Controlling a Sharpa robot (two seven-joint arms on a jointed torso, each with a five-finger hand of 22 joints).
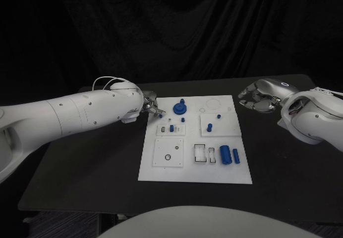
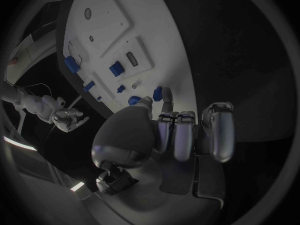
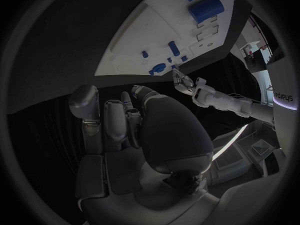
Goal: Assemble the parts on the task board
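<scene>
The white task board (image 1: 197,171) lies in the middle of the black table. On it are a large blue knob (image 1: 179,107) at the far end, small blue pegs (image 1: 209,127) in the middle, and two blue cylinders (image 1: 225,154) lying at the near right. My left hand (image 1: 151,106) hovers at the board's far left corner, close to the knob, its fingers loosely bent and holding nothing (image 2: 181,130). My right hand (image 1: 260,96) hangs off the board's far right corner, its fingers (image 3: 115,122) also loosely bent and empty. The board (image 3: 134,40) shows beyond them.
Bare black table (image 1: 93,168) surrounds the board on every side. Small square plates with holes and slots sit on the board's near left (image 1: 168,152). A thin white cable loops over my left wrist (image 1: 111,80).
</scene>
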